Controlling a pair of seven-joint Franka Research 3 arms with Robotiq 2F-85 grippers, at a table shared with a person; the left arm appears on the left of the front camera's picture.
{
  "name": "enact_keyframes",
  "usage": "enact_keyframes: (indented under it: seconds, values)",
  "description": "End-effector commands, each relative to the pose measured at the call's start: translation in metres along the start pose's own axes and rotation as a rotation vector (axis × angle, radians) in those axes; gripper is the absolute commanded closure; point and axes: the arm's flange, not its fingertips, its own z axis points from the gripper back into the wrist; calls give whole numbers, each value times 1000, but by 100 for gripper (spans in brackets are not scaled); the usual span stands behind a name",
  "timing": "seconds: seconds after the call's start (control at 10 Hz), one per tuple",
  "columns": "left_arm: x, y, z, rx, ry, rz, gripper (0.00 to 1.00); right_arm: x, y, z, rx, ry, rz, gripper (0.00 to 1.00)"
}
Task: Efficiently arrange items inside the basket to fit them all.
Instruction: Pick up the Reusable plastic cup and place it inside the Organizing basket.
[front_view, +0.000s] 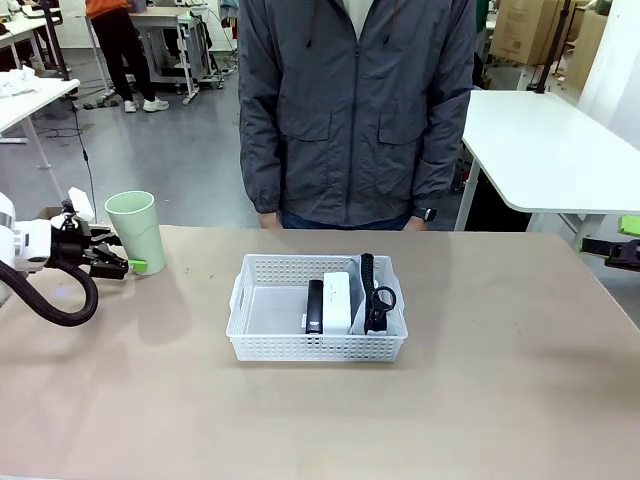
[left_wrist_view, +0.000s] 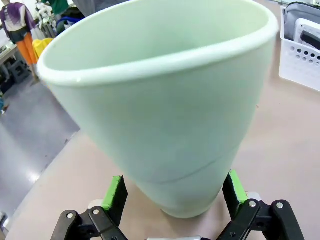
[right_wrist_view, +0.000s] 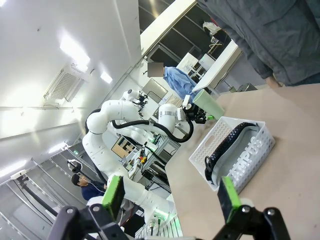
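Note:
A pale green cup (front_view: 135, 230) stands upright at the table's far left, outside the white lattice basket (front_view: 262, 345) at the middle. In the basket lie a black stapler (front_view: 315, 305), a white box (front_view: 337, 300) and a grey pouch (front_view: 390, 298) with a black strap (front_view: 368, 275). My left gripper (front_view: 128, 264) is open, level with the table. Its green pads (left_wrist_view: 114, 192) stand on either side of the base of the cup (left_wrist_view: 165, 110), close to it. My right gripper (right_wrist_view: 171, 195) hangs open and empty off the table's right side (front_view: 625, 240).
A person in a grey jacket (front_view: 355, 110) stands at the far edge behind the basket, hands hanging at table height. The basket's left half (front_view: 270, 305) is bare. Another white table (front_view: 550, 150) stands at the back right.

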Motion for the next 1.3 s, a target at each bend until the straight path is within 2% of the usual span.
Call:
enact_keyframes:
  seconds: [0.0,0.7,1.0,1.2]
  values:
    - [4,9,-6,2,-77,23,0,0,3,-1,10,-10,9,0]
    - [11,16,-15,-55,-337,79,0,0,3,-1,10,-10,9,0]
    - [13,17,-19,-135,-389,101,0,0,3,-1,10,-10,9,0]
    - [13,16,-18,-136,-408,109,0,0,3,-1,10,-10,9,0]
